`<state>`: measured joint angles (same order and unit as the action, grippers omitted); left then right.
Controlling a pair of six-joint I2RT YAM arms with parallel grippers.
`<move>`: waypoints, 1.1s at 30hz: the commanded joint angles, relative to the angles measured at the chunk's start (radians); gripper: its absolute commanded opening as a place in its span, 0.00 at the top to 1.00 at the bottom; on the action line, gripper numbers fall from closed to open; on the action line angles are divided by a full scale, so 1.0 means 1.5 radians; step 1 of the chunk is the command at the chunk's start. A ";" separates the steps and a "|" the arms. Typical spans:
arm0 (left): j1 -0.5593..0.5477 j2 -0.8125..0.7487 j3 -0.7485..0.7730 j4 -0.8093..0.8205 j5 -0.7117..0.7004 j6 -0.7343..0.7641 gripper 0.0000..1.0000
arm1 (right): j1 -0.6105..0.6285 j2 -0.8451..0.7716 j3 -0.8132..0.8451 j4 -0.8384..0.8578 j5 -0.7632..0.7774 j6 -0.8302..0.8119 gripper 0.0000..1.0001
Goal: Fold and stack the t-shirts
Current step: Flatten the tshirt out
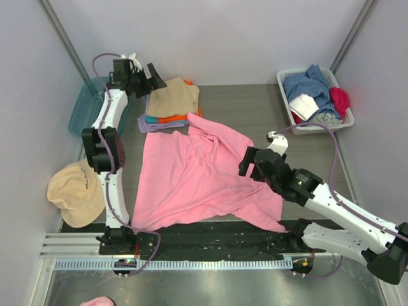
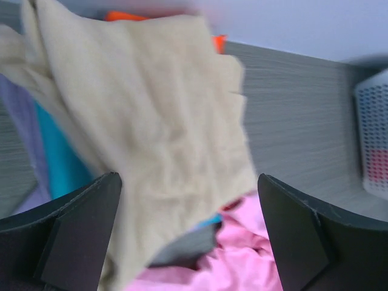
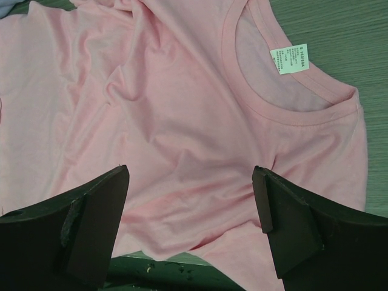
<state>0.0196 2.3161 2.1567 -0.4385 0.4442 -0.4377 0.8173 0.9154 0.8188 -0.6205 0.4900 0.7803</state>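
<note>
A bright pink t-shirt (image 1: 191,182) lies spread out and unfolded in the middle of the table, its collar and white label (image 3: 290,59) toward the right. At the back left is a stack of folded t-shirts: tan (image 1: 173,97) on top, orange (image 1: 180,118) under it, lilac (image 1: 150,125) at the bottom. My left gripper (image 1: 153,80) hovers open at the stack's left edge, nothing between its fingers; the left wrist view shows the tan shirt (image 2: 151,109) under that gripper (image 2: 188,230). My right gripper (image 1: 252,162) is open well above the pink shirt's (image 3: 182,109) right part.
A white basket (image 1: 284,86) of mixed laundry stands at the back right. A teal bin (image 1: 83,108) sits at the back left, behind the left arm. A round tan cap (image 1: 73,191) lies at the left edge. A black strip (image 1: 210,239) runs along the near edge.
</note>
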 commanded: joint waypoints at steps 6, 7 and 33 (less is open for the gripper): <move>-0.137 -0.335 -0.298 0.015 -0.115 0.014 0.00 | 0.002 0.072 0.051 -0.029 -0.033 -0.046 0.08; -0.151 -0.398 -0.337 0.016 -0.132 0.015 0.00 | 0.002 0.086 0.052 -0.025 -0.040 -0.046 0.08; -0.504 -0.576 -0.936 0.037 -0.519 -0.200 0.00 | -0.003 0.477 0.082 0.208 -0.104 -0.122 0.07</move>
<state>-0.7319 1.4094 0.7521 -0.4587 -0.2893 -0.6991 0.8169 1.5696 0.8829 -0.3695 0.3264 0.6231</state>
